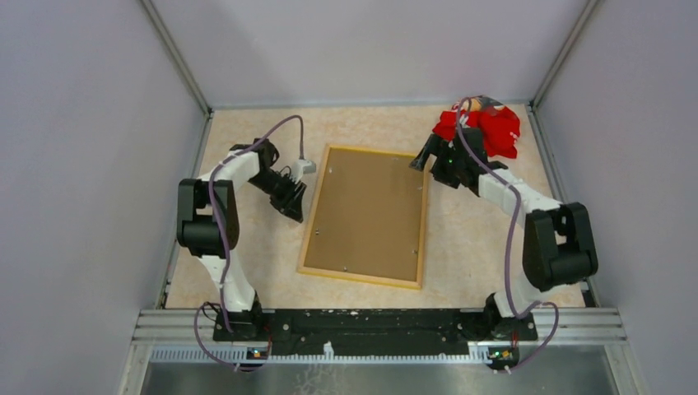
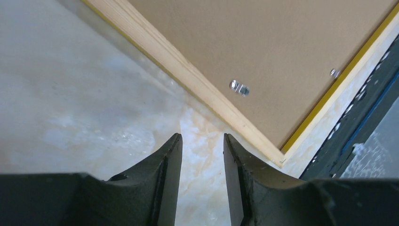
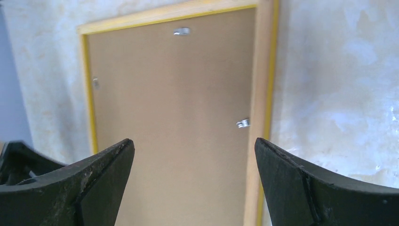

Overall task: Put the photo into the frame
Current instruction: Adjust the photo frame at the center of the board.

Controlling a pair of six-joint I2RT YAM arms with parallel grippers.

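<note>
The frame (image 1: 310,222) lies face down in the middle of the table, pale wood back up, yellow showing at its edges. The plain brown backing board (image 1: 368,212) sits inside it, with small metal clips (image 2: 239,87) at the rails. The photo is not in view. My left gripper (image 1: 294,206) is open and empty, low over bare table just left of the frame's left rail (image 2: 188,75). My right gripper (image 1: 424,160) is wide open and empty above the frame's far right corner, looking down the board (image 3: 174,103) and right rail (image 3: 261,94).
A red cloth object (image 1: 490,130) lies at the far right corner behind the right arm. Grey walls close in the table on three sides. The black base rail (image 2: 357,122) runs along the near edge.
</note>
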